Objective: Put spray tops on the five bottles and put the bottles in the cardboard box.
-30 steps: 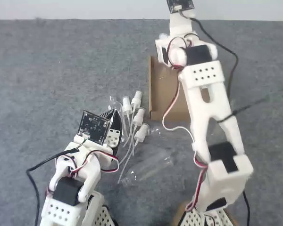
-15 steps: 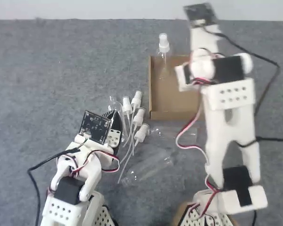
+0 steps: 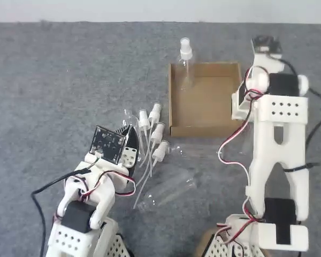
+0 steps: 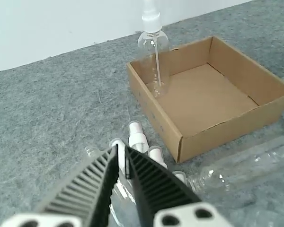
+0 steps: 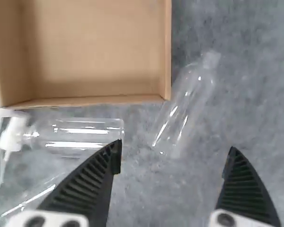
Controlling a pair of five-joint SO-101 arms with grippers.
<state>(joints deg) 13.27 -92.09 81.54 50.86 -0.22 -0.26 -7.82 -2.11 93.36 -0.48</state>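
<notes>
Since a second ago the right arm has swung off the cardboard box (image 3: 203,130) to its right side, leaving the capped bottle (image 3: 186,61) standing upright in the box's far left corner. Its tool (image 5: 174,149) is now spread wide above a bare bottle (image 5: 187,109) lying on the grey worktop (image 3: 53,80) just beside a corner of the box. The left tool (image 4: 121,150) has not moved, its jaws pressed almost together above the loose spray tops (image 3: 152,131) lying left of the box.
</notes>
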